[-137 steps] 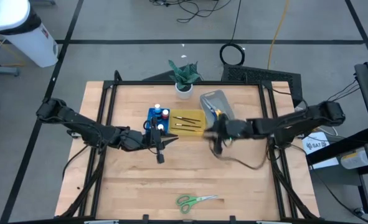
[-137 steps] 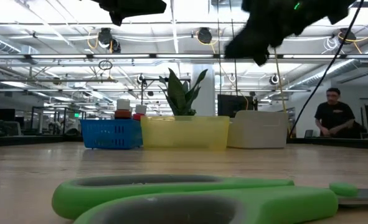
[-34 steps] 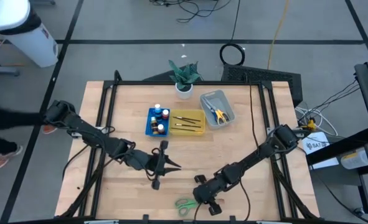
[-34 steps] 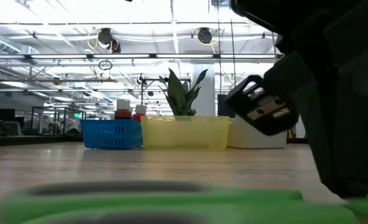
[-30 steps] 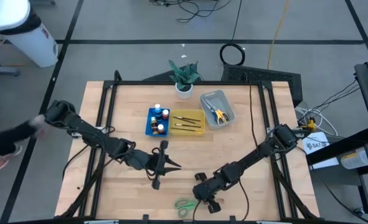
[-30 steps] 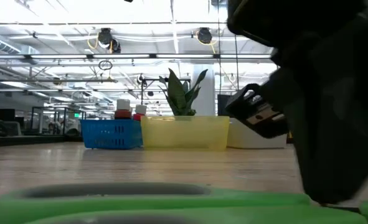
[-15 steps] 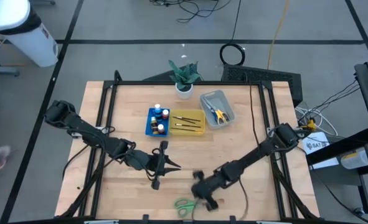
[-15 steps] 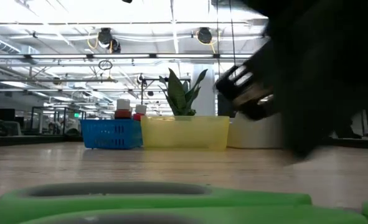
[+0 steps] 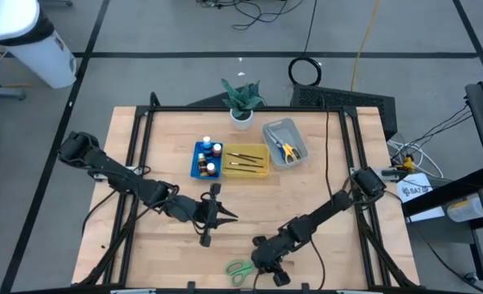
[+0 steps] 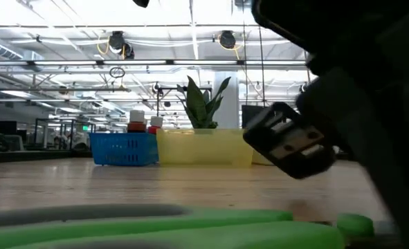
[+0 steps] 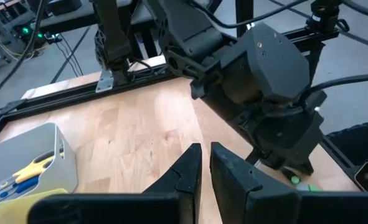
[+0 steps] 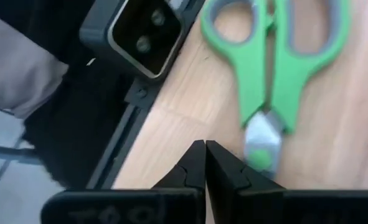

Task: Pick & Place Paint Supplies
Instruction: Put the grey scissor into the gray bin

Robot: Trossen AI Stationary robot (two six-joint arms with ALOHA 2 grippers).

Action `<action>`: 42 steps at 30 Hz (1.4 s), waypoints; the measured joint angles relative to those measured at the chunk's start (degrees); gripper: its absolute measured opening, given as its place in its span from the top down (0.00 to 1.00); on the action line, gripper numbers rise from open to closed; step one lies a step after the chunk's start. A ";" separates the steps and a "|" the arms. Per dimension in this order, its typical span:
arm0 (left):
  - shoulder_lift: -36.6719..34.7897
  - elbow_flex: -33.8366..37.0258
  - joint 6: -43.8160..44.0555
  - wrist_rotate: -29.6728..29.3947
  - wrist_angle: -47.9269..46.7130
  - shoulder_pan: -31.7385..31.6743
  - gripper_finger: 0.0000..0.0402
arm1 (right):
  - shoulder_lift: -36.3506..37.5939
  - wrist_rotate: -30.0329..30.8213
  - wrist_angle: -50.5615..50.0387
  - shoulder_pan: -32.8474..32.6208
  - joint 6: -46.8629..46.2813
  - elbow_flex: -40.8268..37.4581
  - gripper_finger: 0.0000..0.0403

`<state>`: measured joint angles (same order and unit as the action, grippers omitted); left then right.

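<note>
**Worktop and arms.** On the worktop (image 9: pixel 323 196) I have two arms. A few seconds ago the right pincer (image 9: pixel 261 261) hung over the clear tray in the upper middle of the high view. It has now swung down to lower centre and sits low, just beside the green scissors (image 9: pixel 239 268). Its wrist view shows the two fingers pressed together, holding nothing, with the tips just short of the scissors' pivot. The left pincer (image 9: pixel 221 216) has drawn back from beside the blue tray to left of centre. It is almost fully closed with only a slit between the fingers, and it is empty and waiting.

**What this means.** The scissors lie flat at the lower edge of the worktop, not yet lifted. I judge that I am lining up the grasp, and the fingers must open before they can take the scissors.

**Counts.**
- **Trays:** three, in a row in the upper middle: blue tray (image 9: pixel 196 160), yellow tray (image 9: pixel 247 170) and clear tray (image 9: pixel 270 131).
- **Plant:** one potted plant (image 9: pixel 241 100), above the trays.
- **Scissors:** three in all. The green pair is on the worktop, and the yellow pair (image 11: pixel 37 163) and blue pair (image 11: pixel 17 181) are already in the clear tray.
- **Paint bottles:** four paint bottles (image 9: pixel 212 158), all in the blue tray.
- **Brushes:** thin brushes (image 9: pixel 245 158) in the yellow tray. I see at least two and cannot count them surely.
</note>
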<state>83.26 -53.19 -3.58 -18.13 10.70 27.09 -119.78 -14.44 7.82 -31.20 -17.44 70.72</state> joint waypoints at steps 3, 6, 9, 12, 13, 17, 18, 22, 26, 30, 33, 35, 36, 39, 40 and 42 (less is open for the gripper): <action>0.00 0.00 0.34 0.00 -0.28 -0.02 0.88 | 0.20 4.02 0.03 0.69 2.46 -0.01 1.00; 0.00 0.00 0.36 0.00 -0.29 -0.02 0.88 | 0.32 7.10 1.16 1.25 5.89 -0.07 1.00; 0.00 0.00 0.38 0.00 -0.38 -0.02 0.88 | 0.29 8.63 2.59 1.53 8.44 -0.10 1.00; 0.00 0.00 0.53 0.00 -0.63 -0.02 0.88 | 0.25 8.67 3.71 2.08 9.91 -0.15 1.00; 0.00 0.00 0.53 0.00 -0.65 -0.02 0.88 | 0.23 8.72 3.90 2.34 10.60 -0.15 1.00; 0.00 0.00 0.53 0.00 -0.64 -0.02 0.88 | 0.23 9.70 4.37 3.83 12.23 -0.17 1.00; 0.00 0.00 0.53 0.00 -0.63 -0.02 0.88 | 0.23 10.76 4.57 4.22 12.41 -0.17 1.00; 0.00 0.00 0.51 0.00 -0.65 -0.08 0.88 | 0.23 16.58 4.54 6.13 13.84 -0.17 1.00; 0.00 0.00 0.51 -0.02 -0.67 -0.08 0.88 | 0.23 23.93 4.54 7.28 15.47 -0.17 1.00; 0.00 0.00 0.49 -0.01 -1.69 -0.06 0.88 | 1.40 17.42 4.89 7.74 12.69 -0.22 1.00; 0.00 0.00 0.47 -0.02 -2.08 -0.08 0.88 | 2.24 9.38 8.56 6.86 9.93 -0.15 1.00; 0.00 0.00 0.47 -0.02 -1.83 -0.18 0.88 | 2.21 5.13 12.46 5.77 7.95 -0.15 1.00; 0.00 0.00 0.47 0.00 -1.89 -0.29 0.88 | 2.20 3.40 13.42 5.20 7.14 -0.15 1.00; 0.00 0.00 0.75 -0.02 -1.58 -0.69 0.88 | 1.51 1.39 13.94 3.88 5.95 -0.01 1.00; 0.00 0.00 0.75 -0.02 -1.35 -0.85 0.88 | 0.92 1.79 13.82 3.62 5.89 0.00 1.00; 0.00 0.00 0.77 0.00 -1.09 -1.18 0.88 | -0.31 2.23 14.06 3.31 5.09 -0.09 1.00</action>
<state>83.26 -53.19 -2.81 -18.13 9.61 25.91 -120.09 -12.21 21.87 -27.90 -12.35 70.63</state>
